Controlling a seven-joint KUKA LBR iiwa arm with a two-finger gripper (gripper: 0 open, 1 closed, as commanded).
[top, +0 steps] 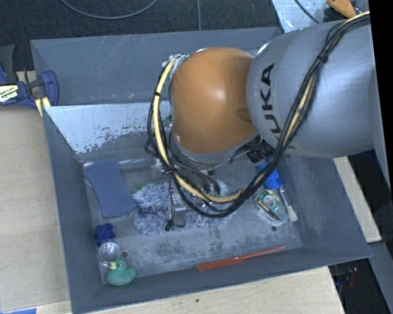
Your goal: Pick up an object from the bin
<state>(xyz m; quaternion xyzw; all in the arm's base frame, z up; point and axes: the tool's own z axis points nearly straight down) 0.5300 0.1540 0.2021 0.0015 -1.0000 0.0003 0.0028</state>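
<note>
The arm (316, 88) reaches down into the bin (72, 225), its jaws low over a crumpled blue-and-white scrap (149, 207) at the floor's middle, with a blue pad (108, 188) at ten o'clock of it. Whether the jaws are apart or together I cannot tell. This looks like the approach; next comes closing on the scrap and lifting. The arm's casing reads "UKA".

1. Grey metal bin (72, 218) with a scuffed floor, and all the stuff sits loose on it.
2. Left side: flat blue pad (108, 188). Towards the front-left corner there's a small dark blue piece (104, 234), a clear round thing (109, 251) and a green blob (120, 274).
3. Middle: crumpled blue-and-white heap (149, 207), maybe cloth.
4. Front: thin orange-red stick (241, 257) along the wall.
5. Right: green-and-white packet (273, 206).
</note>
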